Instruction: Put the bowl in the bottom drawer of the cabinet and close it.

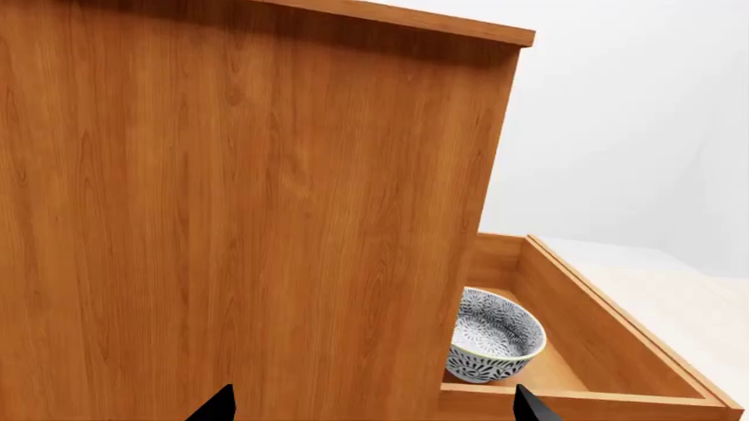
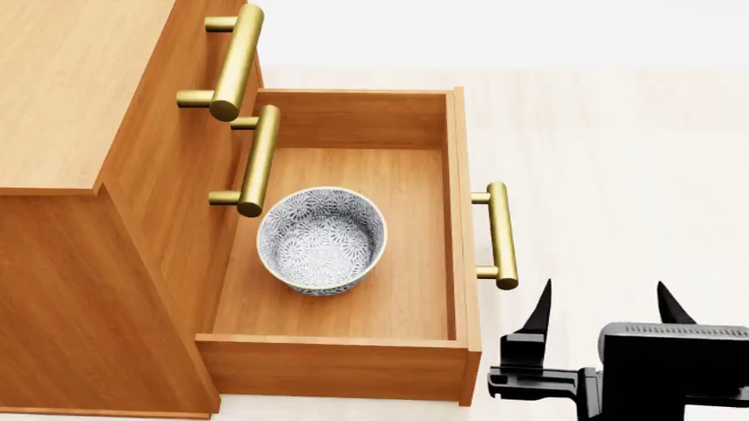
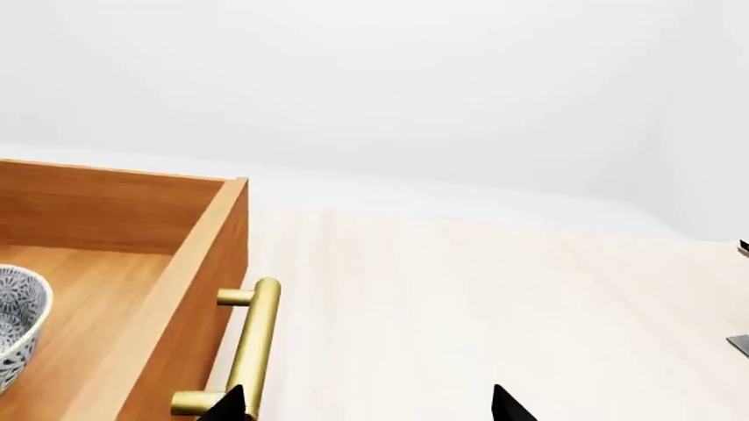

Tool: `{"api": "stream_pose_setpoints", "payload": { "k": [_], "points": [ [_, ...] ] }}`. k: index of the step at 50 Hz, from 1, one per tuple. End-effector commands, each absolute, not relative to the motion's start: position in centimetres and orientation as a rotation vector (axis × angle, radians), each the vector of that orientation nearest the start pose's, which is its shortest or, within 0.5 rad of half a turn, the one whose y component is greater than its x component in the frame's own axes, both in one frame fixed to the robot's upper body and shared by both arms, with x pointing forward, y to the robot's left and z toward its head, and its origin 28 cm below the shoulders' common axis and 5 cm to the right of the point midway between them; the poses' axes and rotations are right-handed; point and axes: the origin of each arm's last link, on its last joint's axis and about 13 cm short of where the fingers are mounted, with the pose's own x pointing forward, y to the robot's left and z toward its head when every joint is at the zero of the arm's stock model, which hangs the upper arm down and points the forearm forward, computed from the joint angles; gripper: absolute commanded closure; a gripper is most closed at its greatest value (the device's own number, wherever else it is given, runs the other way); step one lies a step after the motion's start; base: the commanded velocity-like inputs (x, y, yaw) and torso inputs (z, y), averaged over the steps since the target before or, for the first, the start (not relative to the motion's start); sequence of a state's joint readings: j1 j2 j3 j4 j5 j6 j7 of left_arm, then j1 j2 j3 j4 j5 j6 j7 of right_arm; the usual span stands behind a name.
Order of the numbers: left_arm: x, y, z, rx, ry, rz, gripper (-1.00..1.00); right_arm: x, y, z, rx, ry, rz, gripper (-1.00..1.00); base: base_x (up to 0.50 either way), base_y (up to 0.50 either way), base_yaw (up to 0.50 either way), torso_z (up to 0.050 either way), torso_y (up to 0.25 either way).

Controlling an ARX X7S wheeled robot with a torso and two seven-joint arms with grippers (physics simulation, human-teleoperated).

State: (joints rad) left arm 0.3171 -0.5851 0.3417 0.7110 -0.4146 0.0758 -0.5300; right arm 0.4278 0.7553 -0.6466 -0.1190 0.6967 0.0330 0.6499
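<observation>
Sitting unlabelled in the open bottom drawer (image 2: pixel 351 342), the bowl (image 2: pixel 321 239); both arms' jaws spread, empty.

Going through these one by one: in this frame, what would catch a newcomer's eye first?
First, the bowl, white with a grey-blue floral pattern, sitting upright inside the pulled-out bottom drawer of the cabinet. Next, the three brass handles: two on the shut upper drawers, one on the open drawer's front. Last, the right gripper, open and empty, just outside that front handle.
</observation>
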Motion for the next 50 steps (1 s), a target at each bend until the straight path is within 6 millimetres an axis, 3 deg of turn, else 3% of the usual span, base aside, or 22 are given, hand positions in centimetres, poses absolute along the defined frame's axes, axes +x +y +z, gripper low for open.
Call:
{"api": "stream_pose_setpoints", "payload": {
  "k": [1, 26, 50],
  "points": [
    [11.9, 21.3, 10.0, -0.137, -0.193, -0.089, -1.0, 25.4, -15.6, 8.5, -0.117, -0.066, -0.104, -1.0, 0.0, 0.0, 0.0, 0.0, 0.0],
    [11.8, 21.3, 10.3, -0.136, -0.197, -0.088, -1.0, 25.4, -14.6, 5.0, -0.131, 0.026, -0.072, -1.0, 0.0, 0.0, 0.0, 0.0, 0.0],
    [11.7, 21.2, 10.4, -0.139, -0.198, -0.087, -1.0, 26.1, -14.1, 4.8, -0.114, 0.032, -0.065, -1.0, 0.0, 0.0, 0.0, 0.0, 0.0]
  ]
}}
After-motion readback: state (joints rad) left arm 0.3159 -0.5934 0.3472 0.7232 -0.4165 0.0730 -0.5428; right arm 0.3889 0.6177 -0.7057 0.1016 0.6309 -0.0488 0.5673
